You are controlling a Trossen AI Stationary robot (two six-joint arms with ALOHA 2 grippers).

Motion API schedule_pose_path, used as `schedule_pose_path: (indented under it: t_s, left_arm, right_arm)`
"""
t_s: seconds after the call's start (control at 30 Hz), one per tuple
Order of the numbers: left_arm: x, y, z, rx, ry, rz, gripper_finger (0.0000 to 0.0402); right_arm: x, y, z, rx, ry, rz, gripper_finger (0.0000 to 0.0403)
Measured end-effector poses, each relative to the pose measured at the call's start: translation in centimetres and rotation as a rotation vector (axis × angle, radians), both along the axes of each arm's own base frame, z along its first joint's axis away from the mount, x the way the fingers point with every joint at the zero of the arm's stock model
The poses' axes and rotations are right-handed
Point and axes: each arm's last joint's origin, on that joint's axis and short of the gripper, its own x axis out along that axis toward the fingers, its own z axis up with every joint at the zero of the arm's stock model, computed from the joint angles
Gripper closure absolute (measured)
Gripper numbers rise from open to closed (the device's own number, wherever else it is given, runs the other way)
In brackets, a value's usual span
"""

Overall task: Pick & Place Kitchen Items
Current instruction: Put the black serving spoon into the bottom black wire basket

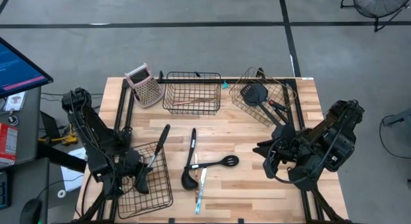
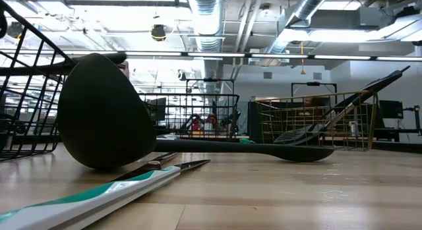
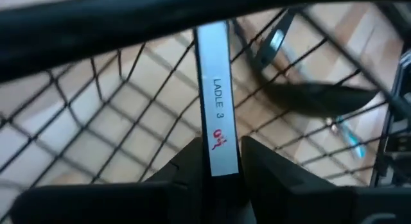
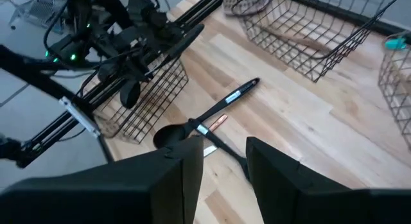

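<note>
Placing step: left tool (image 3: 218, 169) clenched on ladle handle (image 3: 215, 102) over front-left basket (image 1: 164, 192); next, release; right tool (image 4: 221, 163) released, idle.

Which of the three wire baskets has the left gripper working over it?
The black basket at the near left; left gripper is shut on the labelled ladle there, unlike the two far baskets.

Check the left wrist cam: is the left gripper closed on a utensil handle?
Yes. The left gripper has its fingers pressed against both sides of a handle labelled LADLE 3, over the black wire basket.
</note>
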Motion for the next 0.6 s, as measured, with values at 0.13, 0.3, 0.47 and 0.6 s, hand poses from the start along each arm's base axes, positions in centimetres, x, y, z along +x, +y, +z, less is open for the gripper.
schedule_pose_path:
  t_s: [0.13, 0.3, 0.47, 0.6]
  left_arm:
    - [-0.2, 0.2, 0.6, -0.053, 0.023, -0.010, 0.0272]
    - [-0.4, 0.8, 2.0, -0.100, -0.001, -0.044, 0.0201]
    - [-0.8, 1.5, 3.4, -0.217, 0.000, -0.062, 0.0155]
    - [-1.1, 2.1, 4.9, -0.333, -0.042, -0.095, 0.0147]
  right_arm:
    - [0.0, 0.1, -0.1, 0.016, 0.022, 0.020, 0.0284]
    - [0.0, 0.1, -0.1, 0.017, 0.024, 0.021, 0.0284]
    - [0.0, 0.1, -0.1, 0.016, 0.025, 0.021, 0.0284]
    - [0.0, 0.1, -0.1, 0.016, 0.025, 0.021, 0.0284]
